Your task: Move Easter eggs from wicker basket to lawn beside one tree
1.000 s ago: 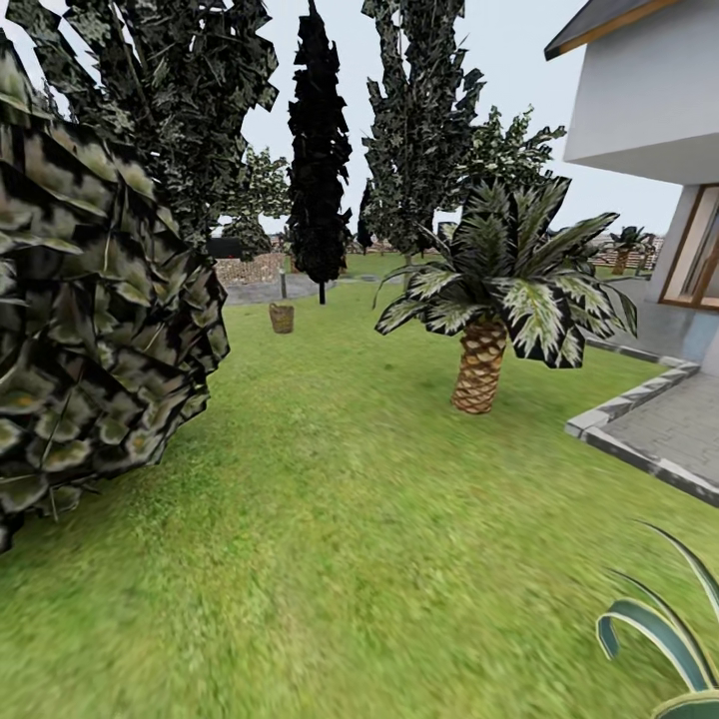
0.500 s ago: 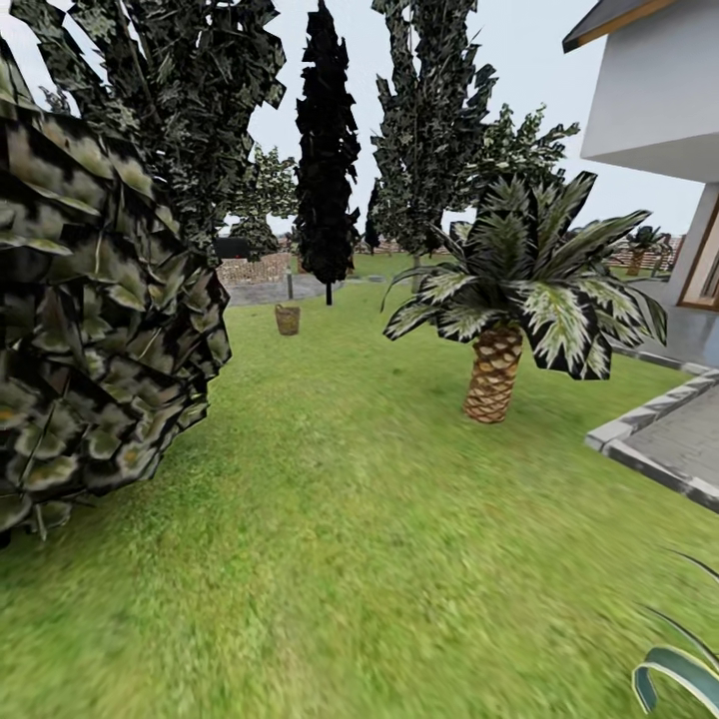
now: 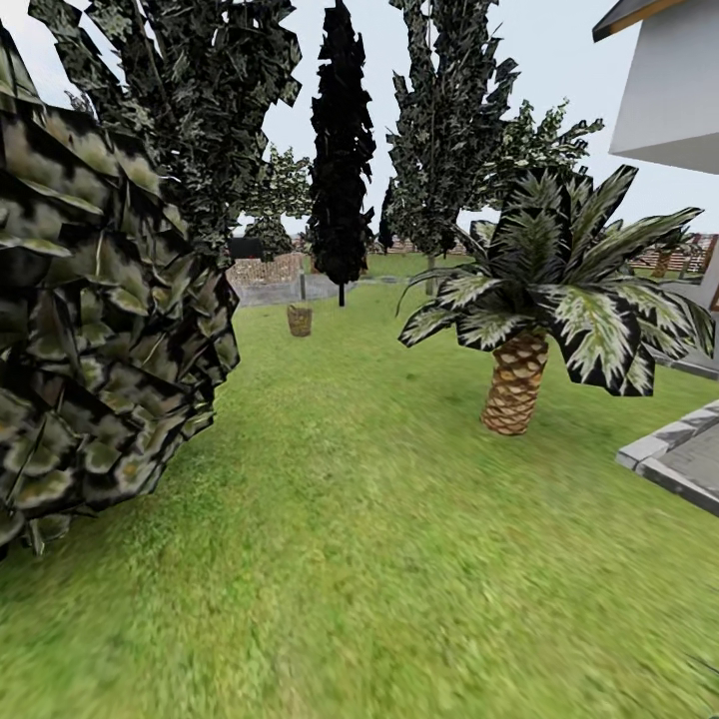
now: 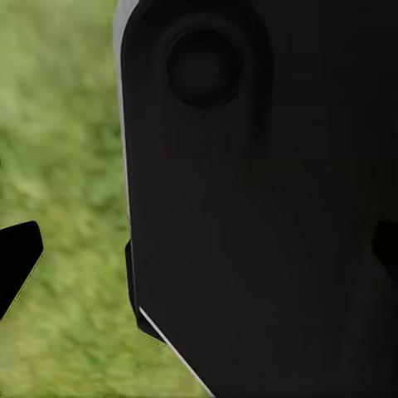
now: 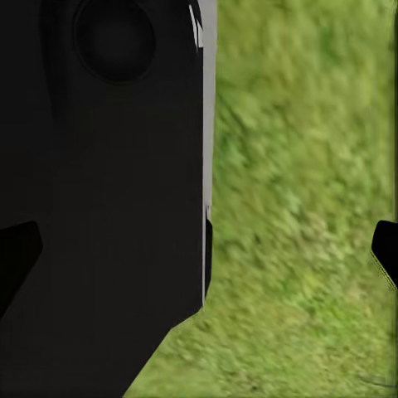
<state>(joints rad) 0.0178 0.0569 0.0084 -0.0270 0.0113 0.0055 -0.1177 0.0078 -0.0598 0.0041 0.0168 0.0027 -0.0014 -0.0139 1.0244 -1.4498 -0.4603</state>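
Note:
Far off on the lawn [image 3: 379, 519], the small brown wicker basket [image 3: 299, 320] stands upright in the head view, in front of a grey paved patch. The Easter eggs are hidden at this distance. A tree [image 3: 446, 120] with mottled dark green foliage and a pale trunk rises behind the basket to the right. My left gripper [image 4: 199, 257] is open, its dark fingertips [image 4: 18, 264] at the frame's edges over grass and my dark body. My right gripper [image 5: 199, 257] is open the same way, fingertips [image 5: 16, 253] wide apart.
A big leafy bush [image 3: 100, 330] crowds the left side close to me. A palm [image 3: 516, 384] stands on the grass at right, with a grey kerb and paving [image 3: 669, 454] and the white house [image 3: 669, 90] beyond. A near-black thin tree [image 3: 342, 150] rises behind the basket.
The whole picture has slid right and grown a little, so the camera has advanced and turned left. The striped plant at the lower right has left the frame.

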